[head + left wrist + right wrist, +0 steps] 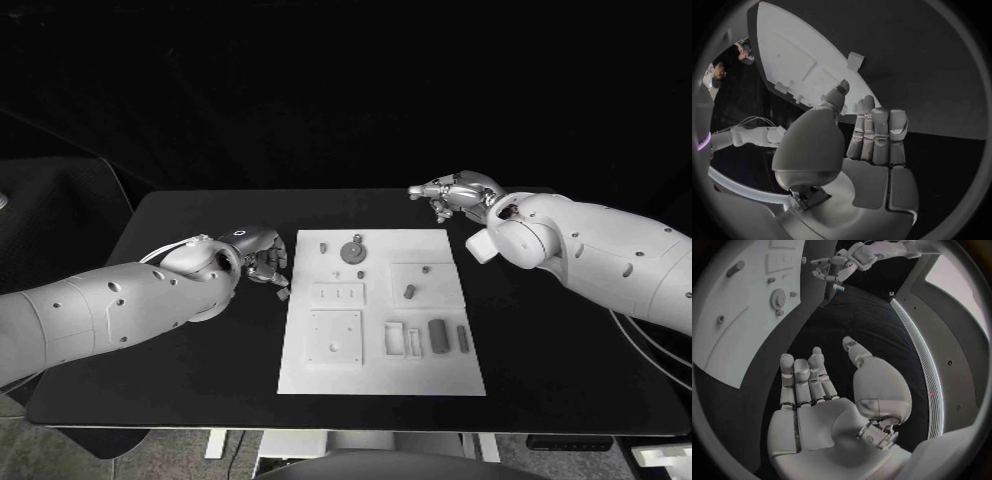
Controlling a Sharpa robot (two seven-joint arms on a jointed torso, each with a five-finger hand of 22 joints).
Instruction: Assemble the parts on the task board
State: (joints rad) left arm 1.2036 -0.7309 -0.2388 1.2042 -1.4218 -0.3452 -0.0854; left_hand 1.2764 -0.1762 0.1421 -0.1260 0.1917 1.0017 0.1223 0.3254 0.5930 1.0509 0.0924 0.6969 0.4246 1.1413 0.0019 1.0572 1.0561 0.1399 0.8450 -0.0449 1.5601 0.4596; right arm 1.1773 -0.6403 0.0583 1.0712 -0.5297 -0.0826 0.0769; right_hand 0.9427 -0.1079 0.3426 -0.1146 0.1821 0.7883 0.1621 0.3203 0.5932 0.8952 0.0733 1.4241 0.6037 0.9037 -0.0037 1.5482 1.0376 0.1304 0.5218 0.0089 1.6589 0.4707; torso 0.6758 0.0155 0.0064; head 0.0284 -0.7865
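The task board lies flat in the middle of the black worktop, long side running away from the robot, so both arms can reach it from their own side. On it the parts are spread out, each apart from the others. A round piece with a knob sits near the far end, a small dark piece rests in a square recess to its right, and two dark bars lie side by side near the right edge, beside an open slot. I judge that they are laid out like this to be picked one at a time, and that no assembling has begun.

The left robot hand hangs just beside the left edge of the board; its fingers are curled and part open, and it holds nothing. The right robot hand is beyond the far right corner, well apart from the parts, with its fingers stretched out and also empty. The left one is moving to the small block beside the board, and the right one seems to wait at the side, so that the board is not covered.
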